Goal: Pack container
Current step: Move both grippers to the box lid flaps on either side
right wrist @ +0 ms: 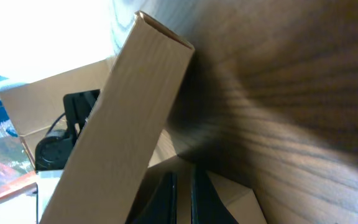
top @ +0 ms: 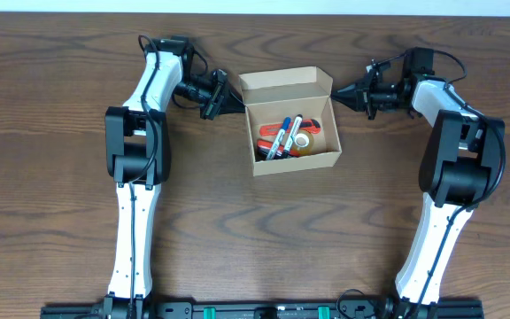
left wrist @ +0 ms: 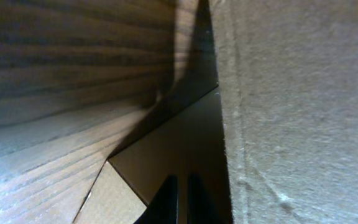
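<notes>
Tan cardboard: one open container [top: 297, 162]; one left arm [top: 135, 151], one right arm [top: 460, 164] alongside

A dark brown wood-grain tabletop [top: 237, 239] is filling the overhead view. A pale white strip [top: 255, 5] is running along its far edge, and a black rail [top: 264, 310] is lining the near edge.

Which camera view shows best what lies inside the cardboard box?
The overhead view: it looks straight down into the open container, so the markers and a yellowish roll show. Both wrist views show the box's cardboard from very close, and nothing of the inside.
</notes>
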`<action>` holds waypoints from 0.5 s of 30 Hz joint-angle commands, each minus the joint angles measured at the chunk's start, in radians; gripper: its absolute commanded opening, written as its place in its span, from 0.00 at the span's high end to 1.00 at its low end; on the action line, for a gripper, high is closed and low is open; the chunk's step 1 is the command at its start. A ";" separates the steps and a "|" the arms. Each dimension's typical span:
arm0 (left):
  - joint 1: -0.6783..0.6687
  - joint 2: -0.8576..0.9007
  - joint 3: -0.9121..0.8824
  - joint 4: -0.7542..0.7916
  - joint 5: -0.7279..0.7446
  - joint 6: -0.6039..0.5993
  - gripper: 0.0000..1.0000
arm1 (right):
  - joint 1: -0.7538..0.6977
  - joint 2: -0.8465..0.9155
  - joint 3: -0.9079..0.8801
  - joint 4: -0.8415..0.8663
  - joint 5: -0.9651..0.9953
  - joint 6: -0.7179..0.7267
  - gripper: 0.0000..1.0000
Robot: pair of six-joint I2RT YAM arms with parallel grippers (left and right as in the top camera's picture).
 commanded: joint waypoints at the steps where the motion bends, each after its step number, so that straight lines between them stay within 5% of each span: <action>1: 0.000 0.015 -0.007 0.000 0.008 0.001 0.94 | 0.013 -0.013 -0.006 0.034 -0.052 0.036 0.99; 15: -0.007 0.015 -0.007 0.003 0.042 0.003 0.94 | 0.063 -0.013 -0.006 0.072 -0.068 0.073 0.98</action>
